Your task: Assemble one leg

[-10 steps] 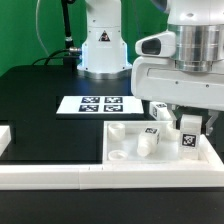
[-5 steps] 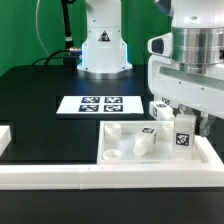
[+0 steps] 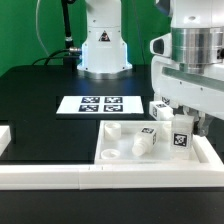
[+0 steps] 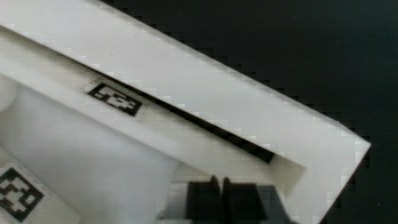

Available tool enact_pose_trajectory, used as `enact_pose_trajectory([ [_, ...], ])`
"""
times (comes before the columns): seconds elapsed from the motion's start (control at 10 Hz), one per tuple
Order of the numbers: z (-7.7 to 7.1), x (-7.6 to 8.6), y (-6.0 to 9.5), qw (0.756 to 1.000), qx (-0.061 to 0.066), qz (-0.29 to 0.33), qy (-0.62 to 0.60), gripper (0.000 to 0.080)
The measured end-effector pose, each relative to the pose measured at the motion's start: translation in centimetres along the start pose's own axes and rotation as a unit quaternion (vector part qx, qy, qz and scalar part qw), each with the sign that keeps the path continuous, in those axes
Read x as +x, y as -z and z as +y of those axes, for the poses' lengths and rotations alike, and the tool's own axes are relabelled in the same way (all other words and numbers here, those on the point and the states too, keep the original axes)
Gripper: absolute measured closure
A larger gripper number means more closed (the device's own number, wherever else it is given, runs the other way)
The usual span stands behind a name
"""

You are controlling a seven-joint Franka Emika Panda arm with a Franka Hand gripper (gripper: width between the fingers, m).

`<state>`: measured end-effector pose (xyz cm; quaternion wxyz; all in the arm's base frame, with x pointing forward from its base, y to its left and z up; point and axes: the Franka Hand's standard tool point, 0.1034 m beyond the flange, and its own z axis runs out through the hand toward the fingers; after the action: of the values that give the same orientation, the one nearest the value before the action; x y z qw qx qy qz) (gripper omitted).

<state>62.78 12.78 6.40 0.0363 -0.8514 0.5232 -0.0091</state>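
My gripper (image 3: 183, 118) hangs low at the exterior view's right, over the far right edge of the flat white tabletop (image 3: 120, 158). In the wrist view its dark fingers (image 4: 199, 200) stand together with only a thin slit between them, and nothing shows between them. A white leg (image 3: 181, 138) with a black-and-white tag stands right below the hand; I cannot tell whether they touch. A second leg (image 3: 160, 108) sits behind it. A third leg (image 3: 147, 140) sits by the tabletop. The wrist view shows the tabletop's tagged edge (image 4: 116, 97).
A white raised wall (image 3: 60, 178) runs along the front, and the tabletop lies against it; it also shows in the wrist view (image 4: 267, 95). The marker board (image 3: 100, 104) lies on the black table behind. The robot base (image 3: 100, 45) stands at the back.
Over the last second my gripper moved toward the exterior view's right. The tabletop and the tagged leg below the hand shifted left. My gripper closed in the last half second.
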Motion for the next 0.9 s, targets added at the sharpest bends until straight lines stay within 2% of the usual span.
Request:
enact_pose_trajectory([
  [0.2,-0.6,0.1,3.2,1.000,0.015,-0.007,0.005,0.0799],
  [0.3,-0.7,0.1,4.1,1.000,0.015,-0.012,0.004,0.0799],
  [0.4,-0.7,0.1,4.2,1.000,0.009,-0.017,0.002,0.0799],
  [0.5,-0.6,0.1,4.1,1.000,0.009,-0.016,0.003,0.0688],
  [0.6,-0.6,0.1,4.0,1.000,0.008,-0.016,0.003,0.0688],
  [0.7,-0.6,0.1,4.0,1.000,0.008,-0.016,0.003,0.0492],
  [0.9,-0.6,0.1,4.0,1.000,0.008,-0.016,0.003,0.0220],
])
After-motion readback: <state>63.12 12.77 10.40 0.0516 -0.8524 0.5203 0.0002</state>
